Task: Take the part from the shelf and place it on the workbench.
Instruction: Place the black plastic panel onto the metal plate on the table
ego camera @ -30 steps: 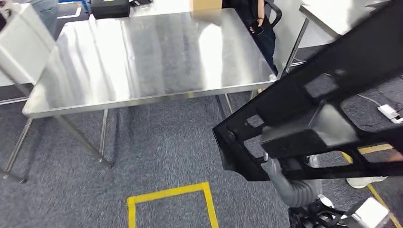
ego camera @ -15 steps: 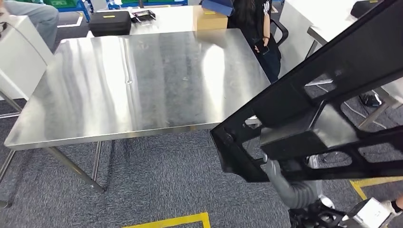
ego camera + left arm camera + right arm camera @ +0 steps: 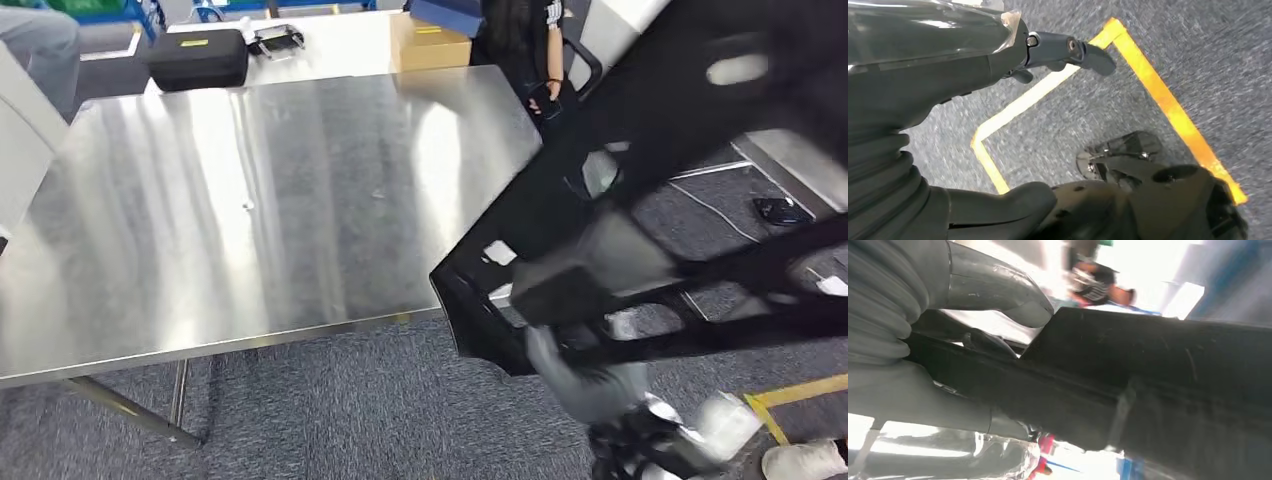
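A large black plastic part [image 3: 650, 190] with several cut-outs is gripped from below by my right hand [image 3: 572, 372] and fills the right side of the head view, blurred by motion. Its lower corner hangs just off the near right corner of the steel workbench [image 3: 250, 200], above the carpet. In the right wrist view my thumb [image 3: 998, 295] and fingers clamp the edge of the part [image 3: 1158, 370]. My left hand [image 3: 938, 75] hangs over the carpet and holds nothing, with a finger [image 3: 1073, 50] stretched out away from the thumb.
A black case [image 3: 198, 58] and a cardboard box [image 3: 430, 40] sit on a white table behind the workbench. A person in dark clothes [image 3: 520, 40] sits at its far right corner. Another steel table [image 3: 800, 165] is at the right. Yellow floor tape [image 3: 1158, 90] lies below.
The whole view has shifted: the camera has come closer to the workbench, which now spreads across the left. The part stays in my right hand and is now blurred.
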Tool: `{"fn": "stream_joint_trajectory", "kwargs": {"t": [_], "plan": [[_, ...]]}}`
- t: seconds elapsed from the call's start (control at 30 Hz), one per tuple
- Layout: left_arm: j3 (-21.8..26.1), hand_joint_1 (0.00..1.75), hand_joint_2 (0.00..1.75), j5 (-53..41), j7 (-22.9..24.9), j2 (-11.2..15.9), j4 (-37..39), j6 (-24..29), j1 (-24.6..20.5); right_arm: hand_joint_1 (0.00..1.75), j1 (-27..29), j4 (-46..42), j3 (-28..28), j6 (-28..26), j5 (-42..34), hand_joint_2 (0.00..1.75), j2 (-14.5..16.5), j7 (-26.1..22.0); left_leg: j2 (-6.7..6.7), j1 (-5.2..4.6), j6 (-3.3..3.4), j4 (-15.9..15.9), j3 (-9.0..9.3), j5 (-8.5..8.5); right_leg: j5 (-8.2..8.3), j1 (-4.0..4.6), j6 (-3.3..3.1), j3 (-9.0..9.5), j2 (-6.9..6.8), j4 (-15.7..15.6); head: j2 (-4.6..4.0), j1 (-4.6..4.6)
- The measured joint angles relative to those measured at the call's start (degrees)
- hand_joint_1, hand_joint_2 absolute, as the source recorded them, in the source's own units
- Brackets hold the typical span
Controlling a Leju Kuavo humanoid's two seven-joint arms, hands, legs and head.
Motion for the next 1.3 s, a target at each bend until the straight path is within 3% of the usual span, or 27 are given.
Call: {"fn": "stream_joint_trajectory", "kwargs": {"t": [0.07,0.13,0.23,0.27,0.3,0.33,0.37,0.4,0.47,0.53,0.63,0.67,0.73,0.77,0.8,0.83,0.9,0.93,1.0,1.1,1.23,1.3], "plan": [[0.0,0.00,1.75,-0.1,-0.2,0.0,-0.1,0.4,-0.8,1.75,-1.9,1.2,1.6,-0.7,2.0,1.75,0.1,0.7,-0.70,-0.29,1.12,0.1,0.45,-0.62,-0.89,-0.03,0.87,0.47,-0.38,-0.4,0.00,0.08],[0.0,0.00,1.75,-0.1,-0.3,-0.1,-0.2,0.4,-1.2,1.75,-3.5,2.3,2.6,-1.1,2.4,1.75,0.3,0.8,-1.29,-0.24,1.86,-1.0,1.28,-0.95,-1.98,-0.29,1.04,-1.04,-0.60,2.4,0.00,0.13],[0.0,0.00,1.75,-0.3,-0.3,-0.1,-0.2,0.5,-1.1,1.75,-4.2,3.9,3.3,-1.5,3.3,1.75,0.2,1.0,-1.93,-0.64,2.70,-2.3,2.83,-1.63,-3.67,0.08,0.88,-9.86,-0.49,14.0,0.00,0.26],[0.0,0.00,1.75,-0.5,-0.3,-0.1,-0.2,0.5,-0.9,1.75,-4.6,4.6,3.7,-1.9,4.6,1.75,0.1,1.4,-2.18,-0.89,2.91,-2.6,3.40,-2.03,-3.00,0.33,1.01,-12.75,-0.45,16.3,0.00,0.27],[0.0,0.00,1.75,-0.7,-0.2,-0.1,-0.1,0.5,-0.9,1.75,-5.5,5.4,4.3,-2.4,6.4,1.75,0.0,1.8,-2.41,-1.15,3.04,-2.7,4.06,-2.52,-1.31,0.57,1.22,-14.57,-0.43,16.3,0.00,0.26],[0.0,0.00,1.75,-0.9,-0.2,-0.2,-0.1,0.6,-0.8,1.75,-6.9,6.5,5.1,-3.1,8.9,1.75,0.0,2.4,-2.60,-1.39,3.12,-2.7,4.83,-3.08,1.37,0.85,1.42,-15.32,-0.41,14.1,0.00,0.26],[0.0,0.00,1.75,-1.2,-0.2,-0.2,-0.1,0.6,-0.8,1.75,-8.6,7.9,6.2,-4.1,11.8,1.75,0.0,3.1,-2.76,-1.58,3.17,-2.8,5.70,-3.73,4.75,1.18,1.51,-15.16,-0.34,10.2,0.00,0.27],[0.0,0.00,1.75,-1.5,-0.1,-0.2,0.0,0.7,-0.9,1.75,-10.7,9.5,7.5,-5.2,14.6,1.75,0.1,4.0,-2.87,-1.76,3.15,-2.8,6.32,-4.37,7.52,1.57,1.16,-14.51,-0.24,6.5,0.00,0.26],[-0.1,0.00,1.75,-2.4,0.5,-0.3,0.1,0.9,-1.2,1.75,-16.6,14.0,10.8,-8.3,21.1,1.75,0.9,6.7,-2.95,-2.05,2.86,-3.0,6.95,-5.40,10.34,2.22,-0.22,-13.41,0.03,1.6,0.00,0.12],[-0.3,0.00,1.75,-3.2,1.4,-0.6,0.1,1.3,-1.9,1.75,-23.8,19.6,14.4,-11.6,27.4,1.75,2.0,9.6,-2.79,-2.20,2.38,-3.6,7.22,-5.85,10.09,2.43,-1.52,-13.11,0.25,0.8,0.00,-0.02],[-0.9,0.00,1.75,-4.2,2.6,-1.0,0.0,1.5,-2.7,1.75,-32.8,27.4,19.3,-14.6,36.1,1.75,3.3,12.6,-2.45,-2.23,1.50,-2.3,7.31,-6.95,9.68,1.44,-2.78,-11.51,0.27,-0.5,0.00,-0.19],[-1.1,0.00,1.75,-4.5,3.0,-1.1,0.0,1.4,-2.9,1.75,-35.5,30.4,21.0,-14.9,39.1,1.75,3.9,13.6,-2.37,-2.14,1.19,0.3,5.95,-7.94,9.44,1.15,-3.20,-10.81,0.20,-0.8,0.00,-0.32],[-1.5,0.00,1.75,-5.0,3.8,-1.3,0.0,1.3,-3.1,1.75,-40.0,36.9,24.4,-15.0,44.6,1.75,4.9,15.5,-2.28,-1.86,0.64,7.8,0.77,-10.02,8.76,1.21,-3.90,-9.94,0.10,-0.9,0.00,-0.43],[-1.7,0.00,1.75,-5.2,4.1,-1.3,0.0,1.1,-3.1,1.75,-41.8,40.5,26.2,-14.9,47.3,1.75,5.6,16.3,-2.27,-1.67,0.37,10.6,-1.83,-10.14,8.39,1.23,-4.08,-9.59,0.10,-0.9,0.00,-0.45],[-1.9,0.00,1.75,-5.4,4.3,-1.3,0.0,1.0,-3.1,1.75,-43.5,44.1,27.9,-14.9,49.9,1.75,6.3,17.0,-2.25,-1.48,0.12,11.5,-3.61,-9.07,8.00,1.23,-4.10,-9.18,0.12,-0.9,0.00,-0.45],[-2.2,0.00,1.75,-5.6,4.6,-1.3,0.0,0.8,-3.2,1.75,-45.1,47.8,29.6,-14.9,52.6,1.75,7.0,17.8,-2.21,-1.28,-0.11,10.2,-4.27,-6.79,7.58,1.16,-3.96,-8.69,0.16,-0.9,0.00,-0.48],[-2.7,0.00,1.75,-6.1,5.0,-1.2,0.0,0.5,-3.2,1.75,-48.7,55.9,33.4,-15.4,59.2,1.75,8.6,19.6,-2.00,-0.80,-0.52,3.5,-2.94,-0.85,6.59,1.11,-3.45,-7.71,0.23,-0.8,0.00,-0.48],[-3.0,0.00,1.75,-6.2,5.1,-1.2,0.1,0.3,-3.4,1.75,-50.7,60.0,35.6,-15.6,62.6,1.75,9.4,20.5,-1.96,-0.70,-0.53,0.2,-1.86,1.03,6.12,1.29,-3.09,-7.44,0.26,-0.6,0.00,-0.56],[-3.5,0.00,1.75,-6.4,5.2,-1.3,0.1,0.0,-3.8,1.75,-54.0,67.8,40.1,-15.9,68.7,1.75,10.7,21.6,-2.10,-0.70,-0.04,-2.6,-0.74,2.05,5.55,1.77,-2.49,-7.40,0.16,-0.5,0.00,-0.69],[-4.3,0.00,1.75,-6.4,5.5,-1.5,0.1,-0.5,-4.2,1.75,-55.8,76.7,45.1,-14.6,73.5,1.75,11.4,21.5,-2.64,-0.75,0.54,-3.1,-0.60,2.06,5.36,1.95,-2.49,-6.90,-0.17,-1.0,0.00,-0.56],[-5.1,0.00,1.75,-6.5,5.9,-1.5,0.1,-1.2,-4.4,0.00,-57.6,85.5,50.2,-10.8,76.3,0.00,11.7,21.0,-2.89,-0.96,1.06,-3.1,-0.48,1.70,5.36,1.88,-2.50,-6.32,-0.29,-1.9,0.00,-0.50],[-5.7,0.00,1.75,-6.8,5.9,-1.5,0.1,-1.1,-4.5,0.00,-58.3,88.5,51.8,-8.9,76.2,0.00,11.9,21.2,-2.93,-1.05,1.39,-3.1,-0.27,1.49,5.32,1.86,-2.49,-6.10,-0.36,-2.1,0.00,-0.51]]}}
